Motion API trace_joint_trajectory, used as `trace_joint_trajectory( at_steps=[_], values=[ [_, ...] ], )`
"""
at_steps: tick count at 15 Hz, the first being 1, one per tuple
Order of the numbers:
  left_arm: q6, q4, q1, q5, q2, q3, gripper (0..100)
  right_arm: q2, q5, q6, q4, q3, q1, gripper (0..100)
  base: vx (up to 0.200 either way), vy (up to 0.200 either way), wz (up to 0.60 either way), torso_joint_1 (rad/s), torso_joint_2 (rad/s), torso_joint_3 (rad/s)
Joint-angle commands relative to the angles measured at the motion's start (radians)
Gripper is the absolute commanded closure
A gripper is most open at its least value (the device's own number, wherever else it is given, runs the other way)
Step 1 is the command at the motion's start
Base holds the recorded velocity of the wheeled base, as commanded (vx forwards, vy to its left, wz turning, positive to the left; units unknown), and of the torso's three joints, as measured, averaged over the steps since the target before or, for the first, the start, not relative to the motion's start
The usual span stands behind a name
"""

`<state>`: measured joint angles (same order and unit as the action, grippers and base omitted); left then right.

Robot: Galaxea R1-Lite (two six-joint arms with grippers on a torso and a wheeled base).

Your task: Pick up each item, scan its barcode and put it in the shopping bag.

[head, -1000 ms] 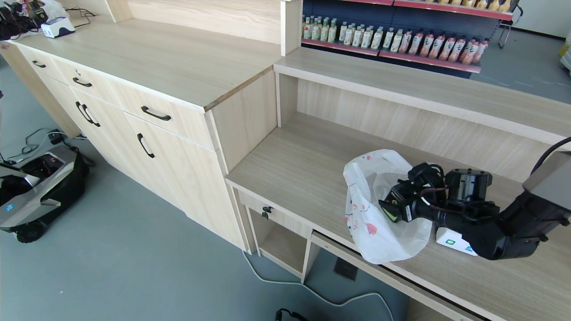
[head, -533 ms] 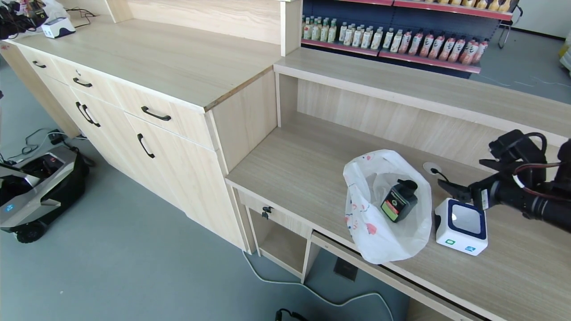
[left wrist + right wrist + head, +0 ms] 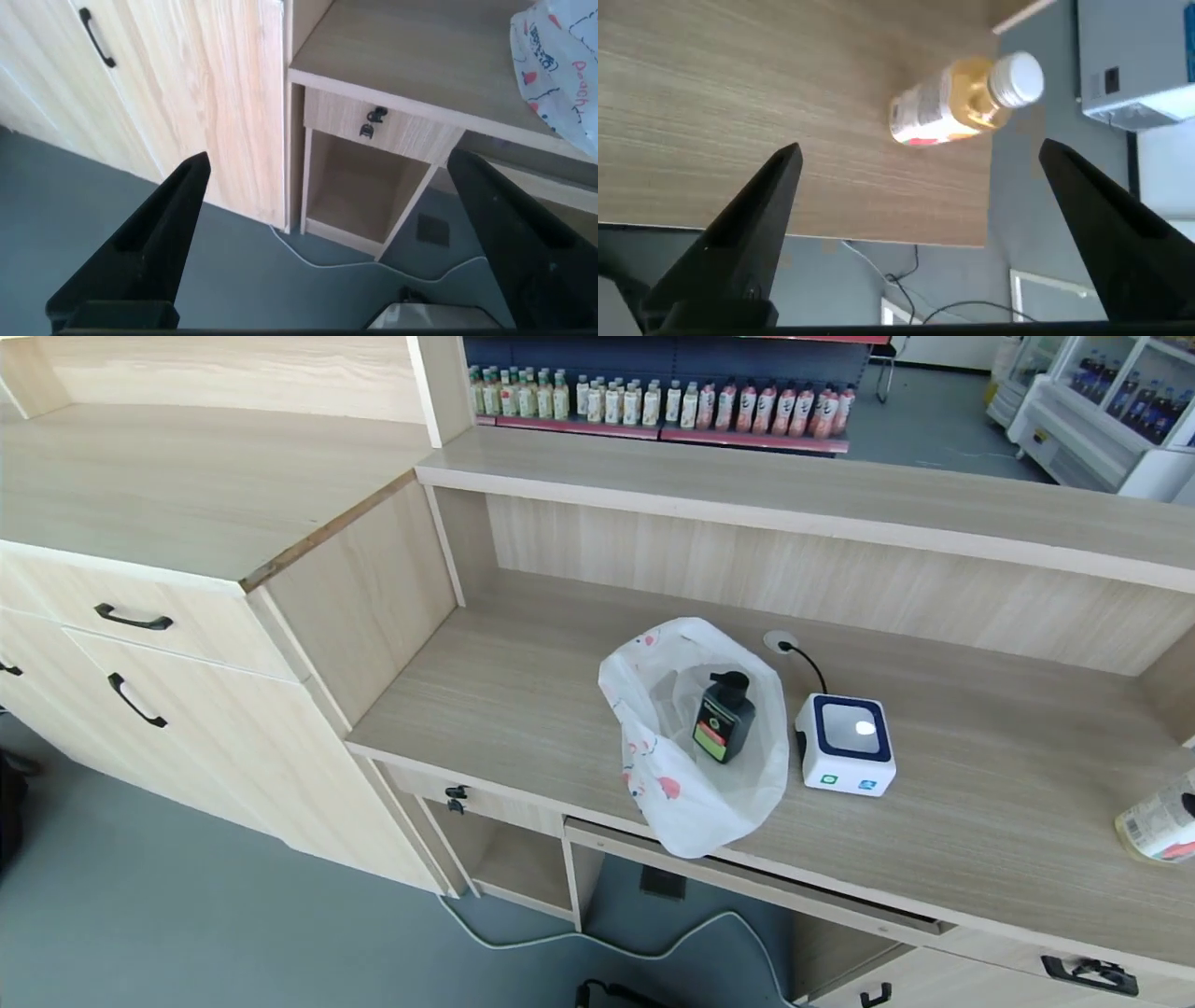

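Shopping bag (image 3: pixel 674 791) — pump bottle (image 3: pixel 724 725) inside.

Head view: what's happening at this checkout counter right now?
A dark pump bottle already sits inside the white shopping bag, which stands beside the barcode scanner on the counter. The right tool hangs open and empty above the counter, close to a drink bottle standing upright near the counter's edge. The left tool is open and empty too, off the counter's front and above the floor.
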<state>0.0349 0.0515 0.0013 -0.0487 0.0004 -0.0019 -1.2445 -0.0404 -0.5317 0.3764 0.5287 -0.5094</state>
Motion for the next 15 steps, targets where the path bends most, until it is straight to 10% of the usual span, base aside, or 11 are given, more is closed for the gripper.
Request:
trace_joint_trajectory(
  at_steps=[1,6,15],
  values=[
    [0.000,0.001,0.000,0.000,0.000,0.000,0,0.011,-0.059,0.098,-0.034,0.000,-0.023,0,0.000,0.000,0.00,-0.207,0.37,0.149],
    [0.000,0.001,0.000,0.000,0.000,0.000,0,-0.112,-0.050,0.368,0.039,0.000,-0.021,0,0.000,0.000,0.00,-0.028,0.05,0.019],
    [0.000,0.001,0.000,0.000,0.000,0.000,0,-0.058,-0.102,0.249,0.045,-0.021,-0.037,0,0.000,0.000,-0.13,-0.001,0.00,0.001]
  ],
)
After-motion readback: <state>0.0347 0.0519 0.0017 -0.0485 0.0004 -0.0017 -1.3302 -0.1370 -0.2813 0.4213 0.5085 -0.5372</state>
